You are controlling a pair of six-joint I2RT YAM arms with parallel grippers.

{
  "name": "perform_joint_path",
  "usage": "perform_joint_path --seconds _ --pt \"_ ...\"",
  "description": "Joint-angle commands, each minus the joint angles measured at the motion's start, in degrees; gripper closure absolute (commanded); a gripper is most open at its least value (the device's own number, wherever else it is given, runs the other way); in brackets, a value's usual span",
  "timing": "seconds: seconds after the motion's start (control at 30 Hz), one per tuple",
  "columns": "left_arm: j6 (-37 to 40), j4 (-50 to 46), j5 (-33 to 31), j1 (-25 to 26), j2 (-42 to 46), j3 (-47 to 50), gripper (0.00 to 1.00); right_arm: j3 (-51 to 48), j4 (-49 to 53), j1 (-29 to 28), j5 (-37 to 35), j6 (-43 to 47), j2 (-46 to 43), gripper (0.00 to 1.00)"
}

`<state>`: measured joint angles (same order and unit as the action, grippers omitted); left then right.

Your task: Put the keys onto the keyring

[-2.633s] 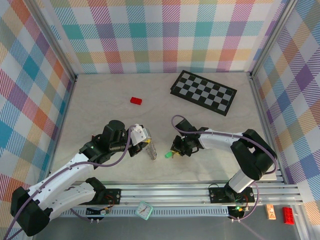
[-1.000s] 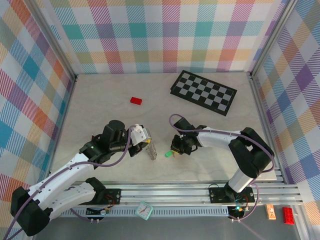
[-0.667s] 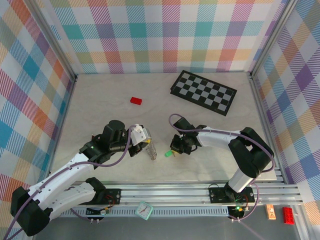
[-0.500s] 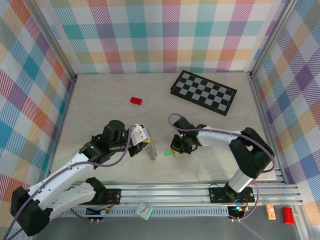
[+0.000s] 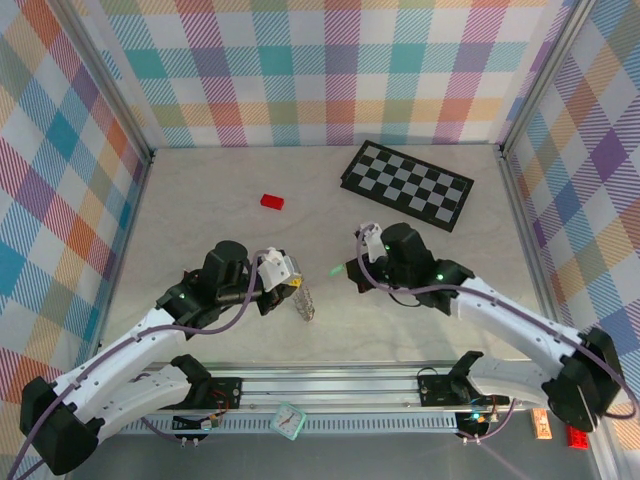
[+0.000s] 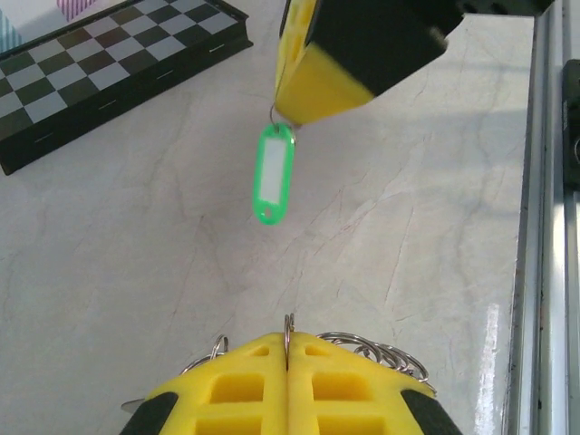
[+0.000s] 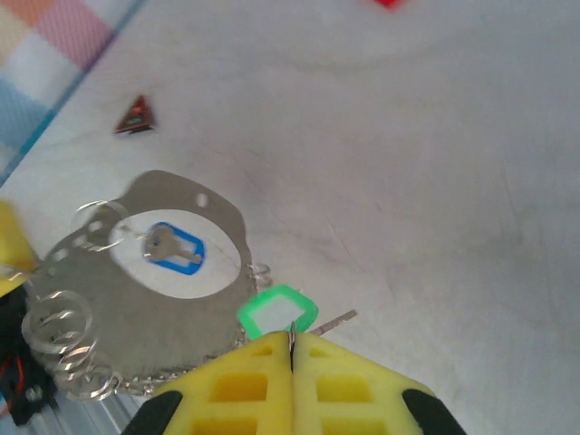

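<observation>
Left wrist: left gripper clamps keyring steady; right gripper, farther off, pinches green key, dangling it for threading.

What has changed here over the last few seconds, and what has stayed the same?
The right gripper took hold of the green key and raised it off the table, its arm unfolding. The left gripper, shut on the keyring, the red block and the checkerboard stayed put.

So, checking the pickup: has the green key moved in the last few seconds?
Yes. The green key, pinched in the right gripper, now sits farther up the view, nearer the checkerboard.
</observation>
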<state>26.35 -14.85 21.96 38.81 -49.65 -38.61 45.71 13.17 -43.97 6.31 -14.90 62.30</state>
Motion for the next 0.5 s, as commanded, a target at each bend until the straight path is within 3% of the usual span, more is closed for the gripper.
perform_joint_path --seconds 0.0,0.3,0.47 --pt "-2.23 1.41 3.19 -0.31 1.41 -0.06 1.00 -2.45 -5.83 -0.59 5.39 16.19 -3.52 1.00" --pt "-5.67 2.06 7.00 -0.31 1.23 -0.24 1.00 -4.22 -10.27 -2.66 11.95 34.63 -7.20 1.00" --pt "-6.13 2.89 8.43 -0.31 0.88 -0.27 1.00 -4.53 -11.12 -5.63 10.51 46.89 -6.03 1.00"
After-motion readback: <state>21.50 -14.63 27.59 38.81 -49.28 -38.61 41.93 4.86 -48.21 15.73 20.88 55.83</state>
